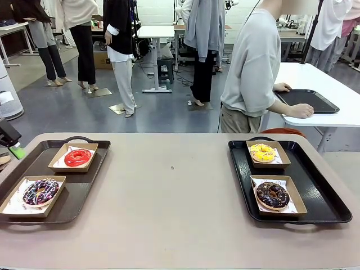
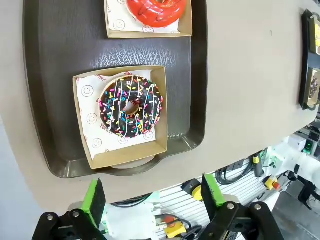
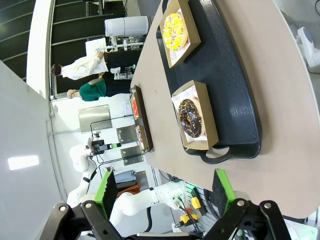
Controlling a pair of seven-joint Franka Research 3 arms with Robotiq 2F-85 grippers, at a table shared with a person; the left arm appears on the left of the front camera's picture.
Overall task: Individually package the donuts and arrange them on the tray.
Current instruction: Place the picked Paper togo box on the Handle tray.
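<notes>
— Looking from the front: where are the donuts?
— Red donut (image 1: 77, 157) and sprinkled donut (image 1: 40, 191) sit boxed on the left tray (image 1: 90, 180); yellow donut (image 1: 262, 152) and chocolate donut (image 1: 272, 194) on the right tray (image 1: 315, 185); the left gripper (image 1: 10, 142) is cut off at the edge.
— Left wrist?
— Fingers apart, empty, beside the sprinkled donut; red one cropped.
— Right wrist?
— The right gripper (image 3: 165, 190) is spread, holding nothing; far tray tiny.

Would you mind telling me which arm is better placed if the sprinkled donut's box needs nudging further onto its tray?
Probably the left. The left gripper hangs open just off the table edge beside the sprinkled donut, whose box sits just inside the left tray's near rim. The right gripper hangs by the other tray.
</notes>
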